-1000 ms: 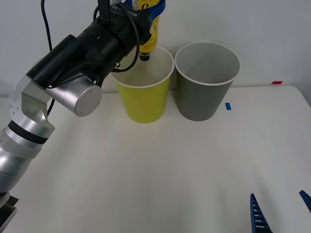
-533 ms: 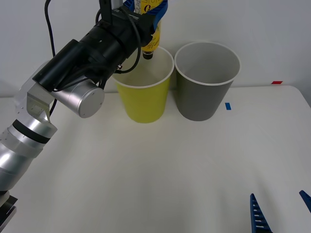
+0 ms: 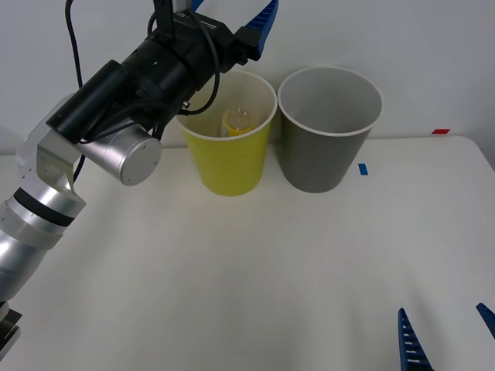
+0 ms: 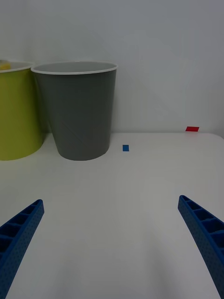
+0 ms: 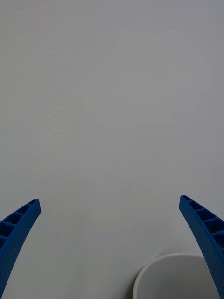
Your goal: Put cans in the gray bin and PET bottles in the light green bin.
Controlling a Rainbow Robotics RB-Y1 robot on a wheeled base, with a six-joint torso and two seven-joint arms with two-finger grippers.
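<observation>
The PET bottle, yellow-labelled, lies inside the light green bin, with just its upper part showing over the rim. My left gripper hangs open and empty directly above that bin, fingers spread wide against the white wall. The gray bin stands right beside the green one, on its right, and nothing shows inside it. In the right wrist view the gray bin and the light green bin stand side by side. My right gripper hovers well above the table's near right, open and empty.
The white table stretches between the bins and my right gripper. A small blue tape mark lies right of the gray bin and a red one at the far edge. A white wall rises close behind the bins.
The left gripper opened and let go of the bottle, which dropped from above the rim into the light green bin. The right gripper stayed still.
</observation>
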